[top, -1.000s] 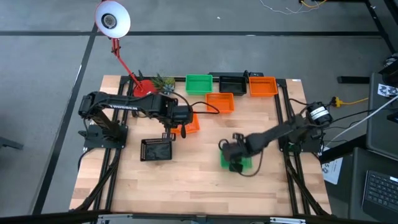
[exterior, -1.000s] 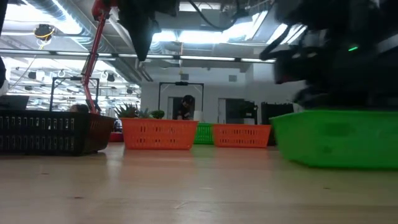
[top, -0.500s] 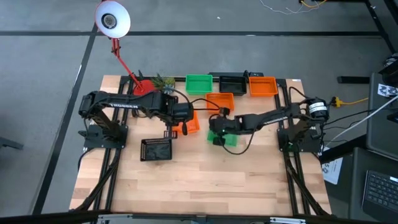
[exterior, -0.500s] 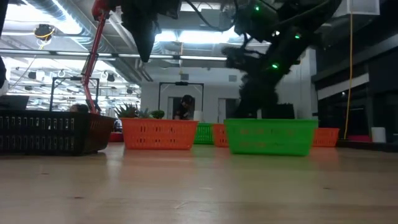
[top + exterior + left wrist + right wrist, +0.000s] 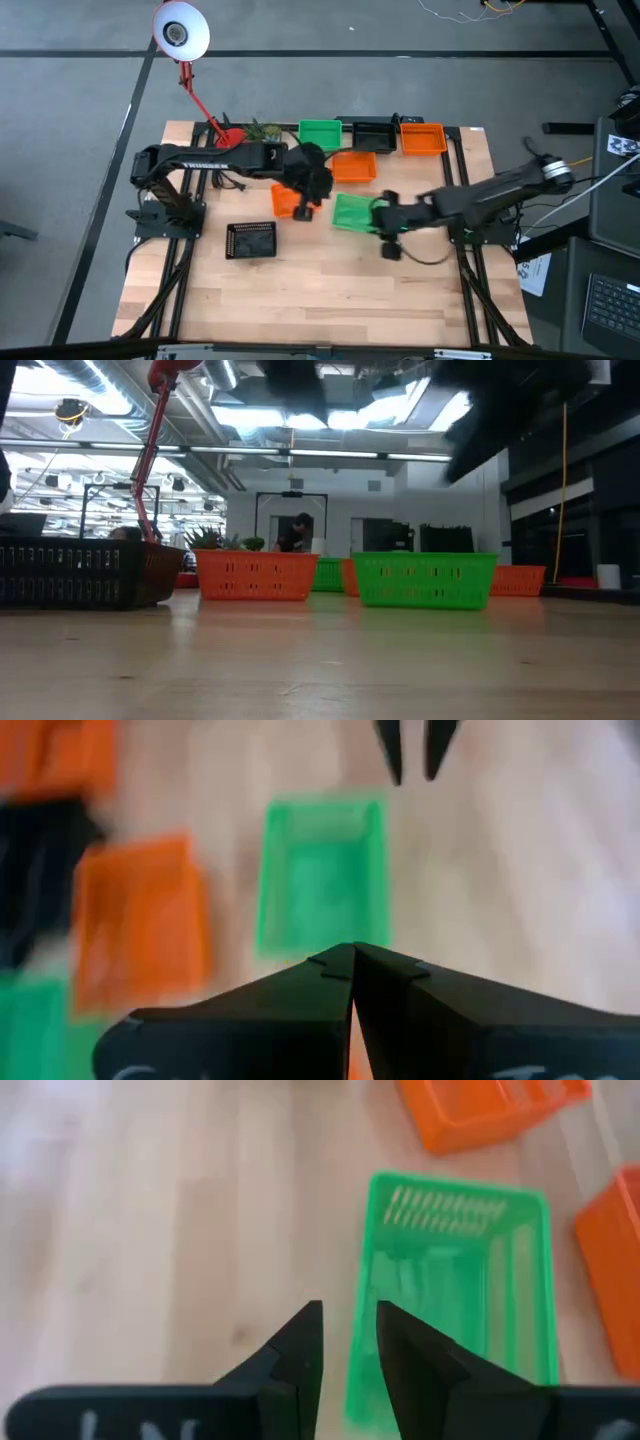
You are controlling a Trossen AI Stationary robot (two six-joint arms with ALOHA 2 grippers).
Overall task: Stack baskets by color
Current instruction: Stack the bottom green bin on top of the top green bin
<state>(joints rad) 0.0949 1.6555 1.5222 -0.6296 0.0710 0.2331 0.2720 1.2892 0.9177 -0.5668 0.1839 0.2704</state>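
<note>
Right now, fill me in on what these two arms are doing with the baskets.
The right gripper is rising clear of a bright green mesh plastic basket resting mid-table, its fingers slightly apart and holding nothing. The left gripper, fingers shut and empty, hangs between that basket and an orange mesh basket. More green, black and orange baskets line the table's far edge; nothing is stacked here yet.

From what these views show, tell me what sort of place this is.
Probably a robotics lab or workshop. A wooden table on a dark frame carries two robot arms and sorting baskets; the low view looks past it into a large open room with exposed ceiling pipes and a person far back.
</note>
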